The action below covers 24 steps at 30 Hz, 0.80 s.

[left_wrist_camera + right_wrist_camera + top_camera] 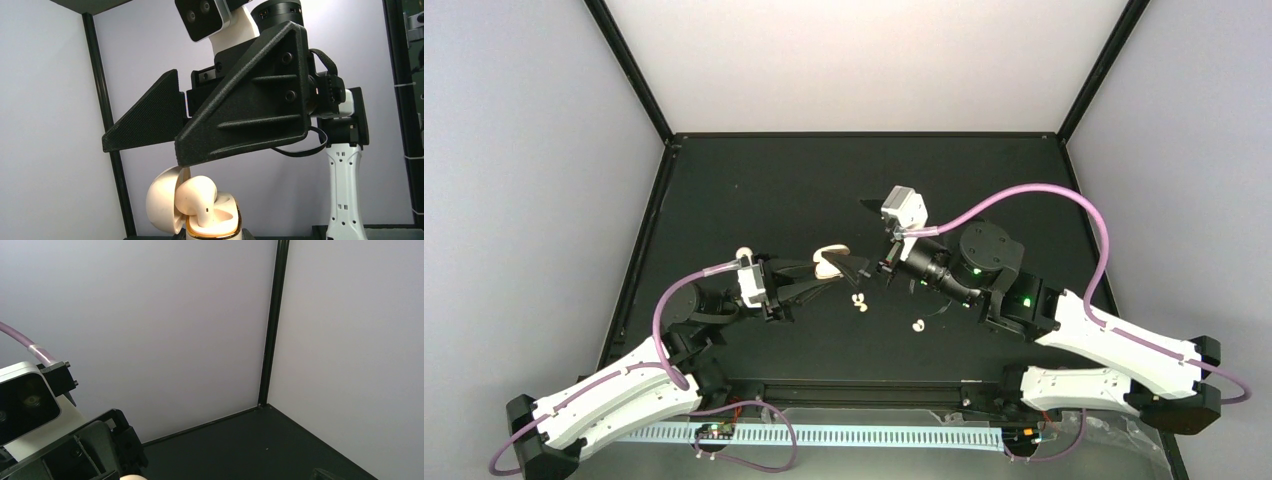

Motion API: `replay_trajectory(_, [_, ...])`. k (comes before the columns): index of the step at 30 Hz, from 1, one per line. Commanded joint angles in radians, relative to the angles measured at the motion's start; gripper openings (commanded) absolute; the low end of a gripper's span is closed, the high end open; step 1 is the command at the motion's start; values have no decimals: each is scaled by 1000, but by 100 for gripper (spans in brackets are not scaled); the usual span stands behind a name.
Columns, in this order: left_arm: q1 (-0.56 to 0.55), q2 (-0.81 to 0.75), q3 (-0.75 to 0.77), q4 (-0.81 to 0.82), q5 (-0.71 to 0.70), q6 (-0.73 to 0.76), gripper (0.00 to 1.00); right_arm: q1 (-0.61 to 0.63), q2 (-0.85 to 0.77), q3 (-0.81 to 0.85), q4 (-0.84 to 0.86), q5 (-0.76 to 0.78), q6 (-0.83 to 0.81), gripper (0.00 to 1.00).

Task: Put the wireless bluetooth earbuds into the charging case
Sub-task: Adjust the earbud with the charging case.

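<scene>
The cream charging case point(829, 261) stands open, and my left gripper point(824, 277) is shut on its gold-rimmed base point(212, 227). Its lid point(161, 200) is tipped back to the left. One stemmed earbud point(196, 196) sits in the case with its stem down in a slot. My right gripper point(862, 266) hovers open just above the case, its black fingers point(240, 115) apart and empty, the nearer tip close over the lid and earbud. Two more earbuds point(859, 301) lie together on the table below the case, and a third point(917, 325) lies further right.
The black table point(824, 190) is ringed by a black frame and pale walls. In the right wrist view I see the back left corner post point(272, 325), bare floor point(260, 445) and the left arm's camera housing point(25, 402). A pink cable point(1044, 195) loops over the right arm.
</scene>
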State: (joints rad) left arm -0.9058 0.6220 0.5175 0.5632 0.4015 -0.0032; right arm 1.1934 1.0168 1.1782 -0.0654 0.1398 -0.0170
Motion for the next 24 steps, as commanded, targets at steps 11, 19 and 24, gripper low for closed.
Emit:
replay_trajectory(11, [-7,-11,13,15,-8,-4,2,-4,-14,5,-62,-17,12,100])
replay_trajectory(19, [-7,-14,13,13,-27,-5,2,-3,-11,14,-84,-45,15,100])
replay_trajectory(24, [-7,-9,13,15,-29,-3,1,-3,-14,18,-86,-46,17,100])
